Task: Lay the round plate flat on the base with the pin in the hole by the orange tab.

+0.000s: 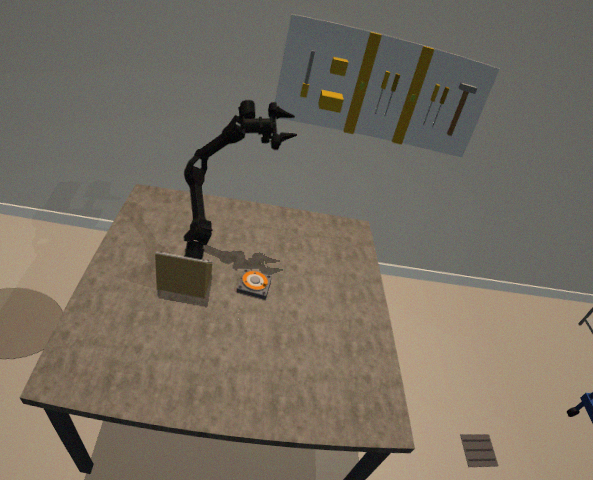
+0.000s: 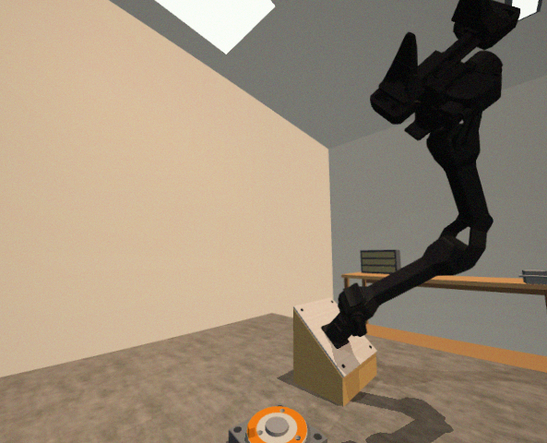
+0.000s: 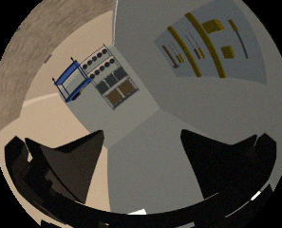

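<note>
The round plate, orange with a pale inner ring, sits around the grey post on the dark square base. Its orange tab is on the left in the exterior view, with a small hole beside it; other small holes show in the orange ring. The pin cannot be made out, and the plate's tilt is too small to judge. The base's near part is cut off in the exterior view. My gripper is open and empty, high above the table and well away from the plate.
A wedge-shaped box with a pale sloping top stands on the table, holding the arm's foot, beside the base. A tool board hangs on the wall behind.
</note>
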Controlling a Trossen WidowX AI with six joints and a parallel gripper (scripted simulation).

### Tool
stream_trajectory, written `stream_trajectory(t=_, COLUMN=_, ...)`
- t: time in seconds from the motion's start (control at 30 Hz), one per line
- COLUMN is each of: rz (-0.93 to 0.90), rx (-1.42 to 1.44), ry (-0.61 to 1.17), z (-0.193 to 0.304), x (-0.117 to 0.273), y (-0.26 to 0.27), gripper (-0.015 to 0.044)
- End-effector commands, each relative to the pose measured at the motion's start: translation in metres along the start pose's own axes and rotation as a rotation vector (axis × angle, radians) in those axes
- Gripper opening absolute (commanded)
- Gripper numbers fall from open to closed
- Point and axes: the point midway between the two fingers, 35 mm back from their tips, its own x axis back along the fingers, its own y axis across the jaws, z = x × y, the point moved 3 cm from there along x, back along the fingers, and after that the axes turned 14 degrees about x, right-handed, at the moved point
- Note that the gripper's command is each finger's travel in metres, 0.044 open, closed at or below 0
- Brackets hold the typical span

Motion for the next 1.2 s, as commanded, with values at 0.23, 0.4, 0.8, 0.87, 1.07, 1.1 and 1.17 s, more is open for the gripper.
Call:
stream_trajectory(t=0.23, rz=-0.265, rx=-0.48, ry=-0.103, z=-0.017, x=-0.047, y=0.113, gripper=0.019)
stream_trajectory(t=0.4, rz=-0.483, rx=-0.8, ry=-0.146, z=-0.047, x=-0.065, y=0.19, gripper=0.0059)
stream_trajectory(t=0.8, rz=-1.129, rx=-1.475, ry=-0.112, z=-0.164, x=-0.057, y=0.339, gripper=0.0)
stream_trajectory(t=0.87, rz=-1.294, rx=-1.592, ry=-0.068, z=-0.193, x=-0.044, y=0.362, gripper=0.0)
stream_trajectory(t=1.07, rz=-1.727, rx=-1.81, ry=0.113, z=-0.261, x=-0.002, y=0.407, gripper=0.0)
stream_trajectory(t=1.1, rz=-1.79, rx=-1.83, ry=0.148, z=-0.269, x=0.005, y=0.411, gripper=0.0)
stream_trajectory(t=1.17, rz=-2.002, rx=-1.879, ry=0.281, z=-0.297, x=0.031, y=0.424, gripper=0.0)
